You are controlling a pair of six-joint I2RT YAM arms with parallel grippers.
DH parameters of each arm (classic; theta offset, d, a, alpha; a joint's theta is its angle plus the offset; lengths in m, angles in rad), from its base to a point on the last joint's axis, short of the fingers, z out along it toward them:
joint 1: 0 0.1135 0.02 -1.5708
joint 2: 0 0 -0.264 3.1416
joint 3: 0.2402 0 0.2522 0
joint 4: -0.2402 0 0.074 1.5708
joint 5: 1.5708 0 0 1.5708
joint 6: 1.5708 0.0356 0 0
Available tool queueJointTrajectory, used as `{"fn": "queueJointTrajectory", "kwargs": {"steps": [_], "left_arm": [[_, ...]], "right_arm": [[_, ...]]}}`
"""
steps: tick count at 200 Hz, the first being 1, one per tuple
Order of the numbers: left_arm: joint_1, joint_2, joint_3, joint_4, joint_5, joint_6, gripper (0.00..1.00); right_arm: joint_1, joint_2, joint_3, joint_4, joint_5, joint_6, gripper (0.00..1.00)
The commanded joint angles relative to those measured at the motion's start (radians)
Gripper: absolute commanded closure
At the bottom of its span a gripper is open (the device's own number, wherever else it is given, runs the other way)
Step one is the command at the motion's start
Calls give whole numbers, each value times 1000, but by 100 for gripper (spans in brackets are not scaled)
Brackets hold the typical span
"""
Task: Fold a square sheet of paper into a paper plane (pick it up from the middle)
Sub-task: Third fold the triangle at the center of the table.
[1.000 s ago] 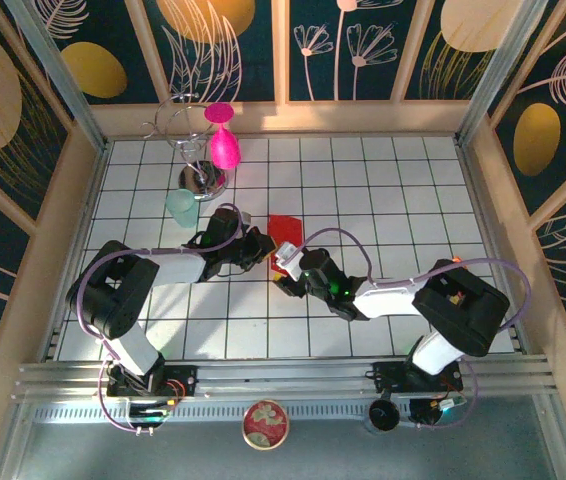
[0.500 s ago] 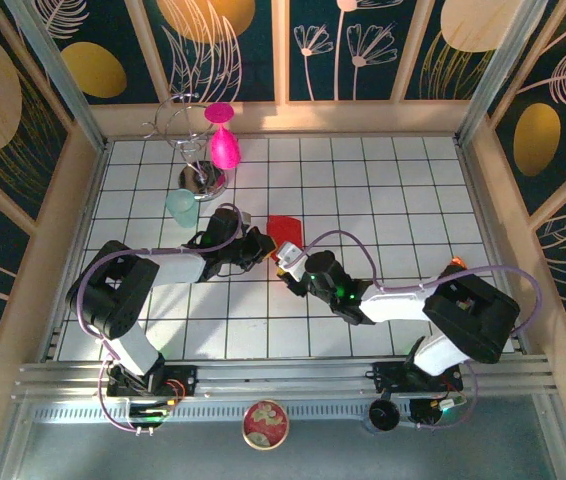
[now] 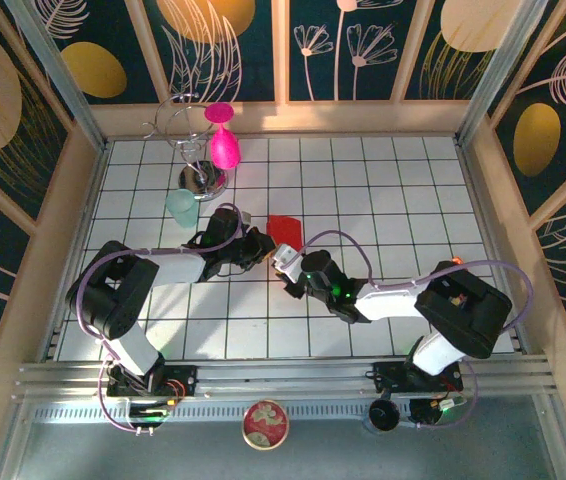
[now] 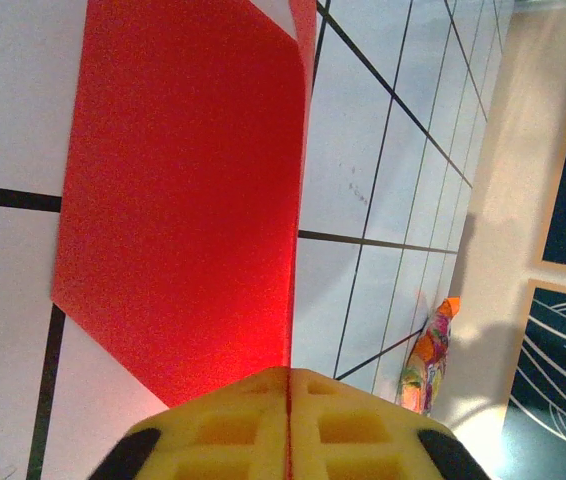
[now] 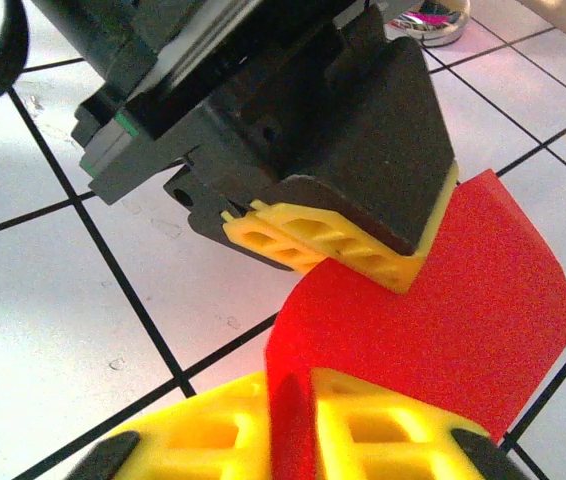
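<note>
The bright red sheet of paper [image 3: 285,230] is bent into a curved fold in the middle of the grid table, and both grippers pinch its near edge. My left gripper [image 3: 266,245] is shut on it from the left; in the left wrist view its yellow pads [image 4: 233,425] meet on the thin edge of the red sheet of paper [image 4: 183,190]. My right gripper [image 3: 285,262] is shut on the sheet from below; in the right wrist view the red sheet of paper [image 5: 443,310] runs down between its yellow fingers [image 5: 213,435], just under the left gripper [image 5: 363,255].
A magenta plastic goblet [image 3: 223,140] hangs on a chrome wire stand [image 3: 201,178] at the back left, with a pale green cup [image 3: 182,208] beside it. A colourful wrapped item [image 4: 425,360] lies by the wall. Wooden walls ring the table.
The right arm shifted slightly, its elbow swinging right and back, while the left gripper stayed closed on the red sheet and the right one closed on it. The left arm has hardly moved.
</note>
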Motion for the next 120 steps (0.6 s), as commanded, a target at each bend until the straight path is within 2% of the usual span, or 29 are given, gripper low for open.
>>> {"fn": "queueJointTrajectory", "kwargs": {"steps": [1, 27, 37, 52, 79, 120], "left_arm": [[6, -40, -6, -25, -3, 3, 85], [21, -93, 5, -124, -73, 57, 65], [31, -121, 12, -171, -104, 85, 57], [43, -157, 35, -247, -144, 140, 49], [46, -196, 97, -353, -196, 235, 46], [29, -151, 133, -322, -134, 279, 45]], "right_arm": [[2, -14, 21, 16, -18, 28, 91], [-10, -57, -1, -7, -88, 67, 100], [-17, -71, -13, -11, -101, 89, 100], [-31, -92, -33, -13, -184, 131, 100], [-51, -105, -59, -16, -292, 194, 100], [-78, -74, -68, -28, -387, 251, 100]]}}
